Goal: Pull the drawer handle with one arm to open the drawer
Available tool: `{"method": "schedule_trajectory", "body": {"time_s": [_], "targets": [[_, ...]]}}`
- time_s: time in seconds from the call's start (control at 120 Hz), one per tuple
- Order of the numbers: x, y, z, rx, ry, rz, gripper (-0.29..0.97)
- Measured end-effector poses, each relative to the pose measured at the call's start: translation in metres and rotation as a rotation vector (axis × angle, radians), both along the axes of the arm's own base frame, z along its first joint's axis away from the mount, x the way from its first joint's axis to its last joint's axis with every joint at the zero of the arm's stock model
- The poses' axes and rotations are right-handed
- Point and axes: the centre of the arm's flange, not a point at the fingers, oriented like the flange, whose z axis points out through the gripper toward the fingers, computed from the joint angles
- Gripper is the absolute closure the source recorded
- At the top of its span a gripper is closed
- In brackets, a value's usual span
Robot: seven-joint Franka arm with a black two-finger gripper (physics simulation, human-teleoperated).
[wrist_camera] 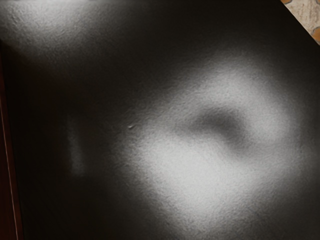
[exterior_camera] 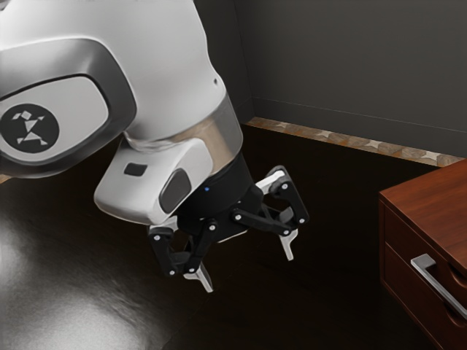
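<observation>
The gripper (exterior_camera: 245, 264) hangs over the dark glossy surface (exterior_camera: 73, 292), fingers spread wide. The drawer handle (exterior_camera: 436, 281) sits well apart from it, at the exterior view's right.

One white robot arm (exterior_camera: 109, 95) carries one black gripper (exterior_camera: 248, 268) with two fingers (exterior_camera: 289, 244) above one dark table (exterior_camera: 73, 306), beside one red-brown wooden cabinet (exterior_camera: 430, 197) showing two drawer fronts (exterior_camera: 405, 237) and one metal handle (exterior_camera: 436, 281).

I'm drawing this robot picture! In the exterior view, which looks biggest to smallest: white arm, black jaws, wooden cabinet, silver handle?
Largest: white arm, nearest the camera.
Then open jaws and wooden cabinet, looking alike; the cabinet is farther and cut off, so unranked.
Smallest: silver handle.
</observation>
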Motion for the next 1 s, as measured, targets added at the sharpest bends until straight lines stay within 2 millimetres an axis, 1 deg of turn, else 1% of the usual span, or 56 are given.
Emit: {"method": "schedule_trajectory", "body": {"time_s": [0.167,0.217,0.25,0.283,0.342,0.4,0.458,0.592,0.692,0.817,1.0], "targets": [[0.003,0.003,-0.003,0.000,0.006,0.007,0.00],[0.011,0.013,-0.015,0.002,0.028,0.028,0.00],[0.017,0.023,-0.030,0.004,0.045,0.050,0.00],[0.019,0.033,-0.043,0.002,0.047,0.070,0.00],[0.023,0.037,-0.059,-0.016,0.012,0.077,0.02],[0.027,0.024,-0.073,-0.040,-0.031,0.060,0.04],[0.037,0.005,-0.086,-0.077,-0.065,0.040,0.07],[0.058,-0.020,-0.098,-0.167,-0.154,0.037,0.17],[0.072,-0.029,-0.102,-0.214,-0.210,0.060,0.26],[0.070,-0.045,-0.105,-0.257,-0.246,0.066,0.35],[0.083,-0.056,-0.119,-0.299,-0.273,0.095,0.40]]}}
